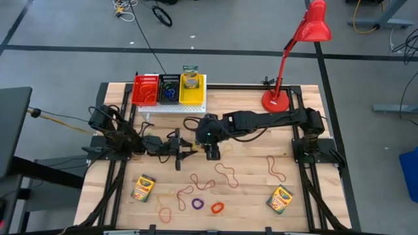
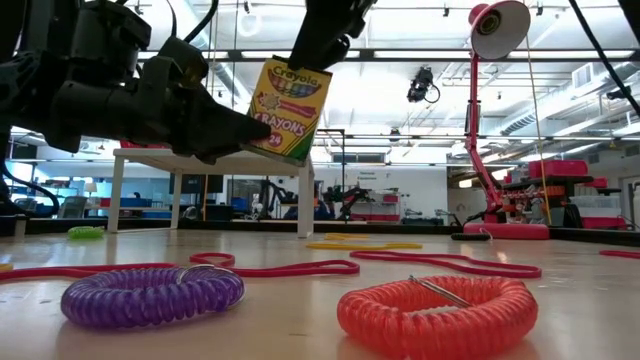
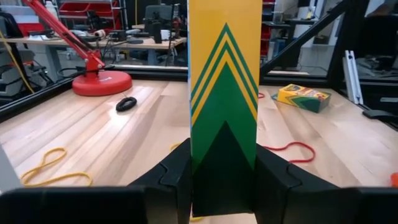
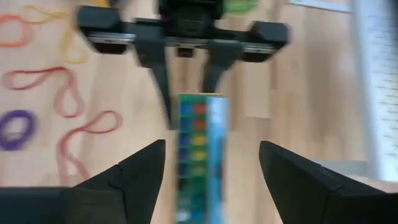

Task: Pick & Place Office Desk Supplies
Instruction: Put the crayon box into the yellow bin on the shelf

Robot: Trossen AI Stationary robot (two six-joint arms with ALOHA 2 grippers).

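A yellow-and-green crayon box (image 2: pixel 290 108) hangs above the middle of the table, with my left gripper (image 1: pixel 184 147) shut on it from the table's left. My right gripper (image 4: pixel 211 163) is open just above the box. It points steeply down, one finger on each side of the box's upper end (image 4: pixel 199 143), with a gap on each side. Two more crayon boxes (image 1: pixel 143 188) (image 1: pixel 279 199) lie flat near the front edge. Between them lie reddish rubber bands (image 1: pixel 226 173), a purple loop (image 2: pixel 150 295) and an orange loop (image 2: pixel 435 310). My left gripper pinches the crayon box near its lower end (image 3: pixel 224 186) between its two fingers (image 3: pixel 175 180), one on each broad face. The fingers come level from the table's left. The box stands roughly upright, tilted a little, clear of the table.
A white stand (image 1: pixel 171 104) at the back holds red, black and yellow bins, with a crayon box (image 1: pixel 190 78) in the yellow one. A red desk lamp (image 1: pixel 279 99) stands at the back right. A black loop (image 3: pixel 126 103) lies near its base.
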